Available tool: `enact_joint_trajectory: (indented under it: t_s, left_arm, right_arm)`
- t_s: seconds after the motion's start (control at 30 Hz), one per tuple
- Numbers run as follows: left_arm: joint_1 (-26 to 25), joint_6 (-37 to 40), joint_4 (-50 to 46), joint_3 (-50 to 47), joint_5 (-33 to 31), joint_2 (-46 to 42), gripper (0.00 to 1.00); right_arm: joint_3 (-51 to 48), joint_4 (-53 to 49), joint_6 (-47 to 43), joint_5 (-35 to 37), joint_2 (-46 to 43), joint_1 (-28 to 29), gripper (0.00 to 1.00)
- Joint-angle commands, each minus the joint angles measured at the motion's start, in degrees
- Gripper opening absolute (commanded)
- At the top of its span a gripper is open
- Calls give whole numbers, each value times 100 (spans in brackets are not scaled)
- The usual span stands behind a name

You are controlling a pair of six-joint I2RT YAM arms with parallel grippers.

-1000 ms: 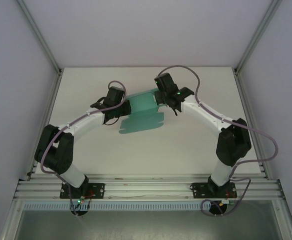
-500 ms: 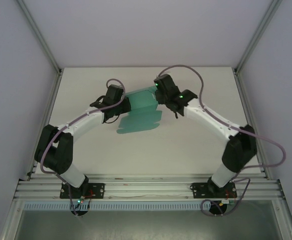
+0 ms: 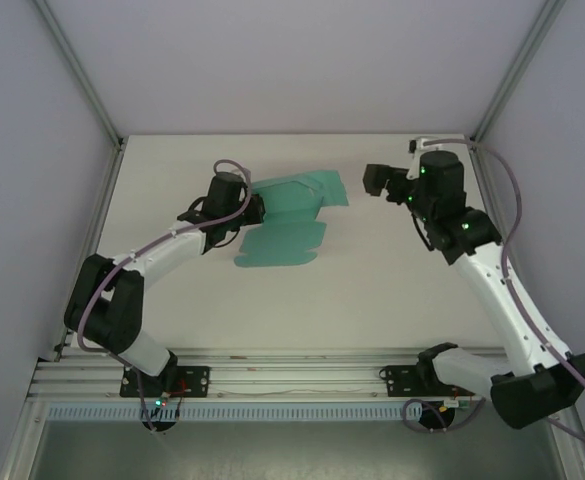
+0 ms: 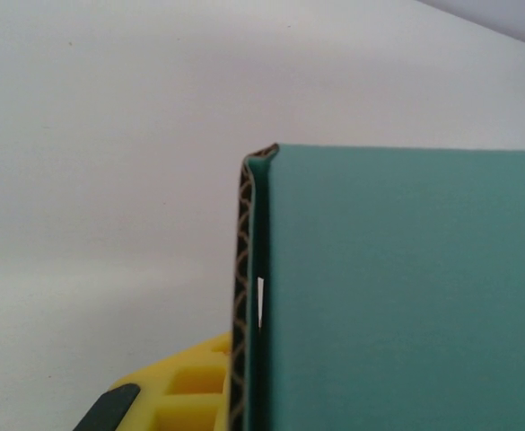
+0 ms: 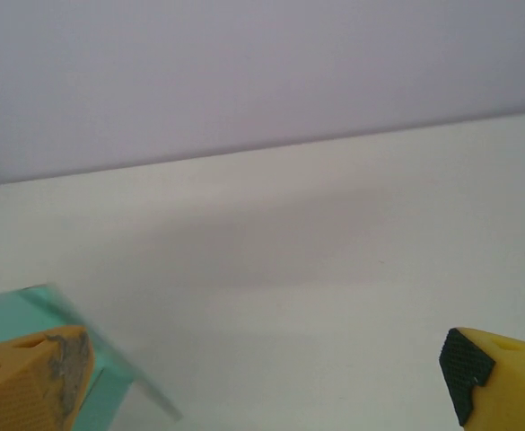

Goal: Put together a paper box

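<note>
Down at the near edge, both arms are sitting bolted side by side, with the white tabletop (image 3: pixel 372 300) stretching away from them. The left arm is reaching in toward the middle, and the left pincer (image 3: pixel 254 209) is clamping tight on the left edge of the paper box (image 3: pixel 292 243). Honestly it's looking more like a teal sheet with flaps than a box right now. One part is lying flat on the tabletop just in front of that pincer, and another panel is running off to the right behind it. Through the left wrist camera the paper box (image 4: pixel 406 287) is sitting right up close, its corrugated edge showing side-on, and one yellow finger (image 4: pixel 186 386) is peeking out beside it at the bottom. Farther back on the right, the right pincer (image 3: pixel 376 180) is hanging wide open, near the card's right end but apart from it, gripping nothing. In its own camera the right pincer (image 5: pixel 262 382) is spreading its fingertips to both bottom corners, and a blurry teal corner (image 5: pixel 20 310) is showing just behind the left one.
</note>
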Motion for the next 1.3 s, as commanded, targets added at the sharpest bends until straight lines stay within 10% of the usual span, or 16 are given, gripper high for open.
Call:
enact_joint_trajectory:
  t_s: [0.0,0.27,0.6,1.0,1.13,1.27]
  left_arm:
    - [40,155,269,-39,151,-207,0]
    - [36,180,174,60,131,-147,0]
    - [33,161,80,128,32,-48,0]
    - [30,180,-105,172,11,-95,0]
    - [-22,238,-35,138,117,-98,0]
    - [-82,272,21,137,200,-102,0]
  right_arm:
    - [93,-184,-110,-968,590,-218,100]
    - [736,-492,-1059,-3401,1693,-89,80]
    - [695,198,-1174,-4378,2267,587,70]
    - [942,484,-1198,-2137,2728,1249,65]
    - [1161,430,-1173,-664,3036,1532,59]
    - [1295,520,-1090,-672,3359,1547,44]
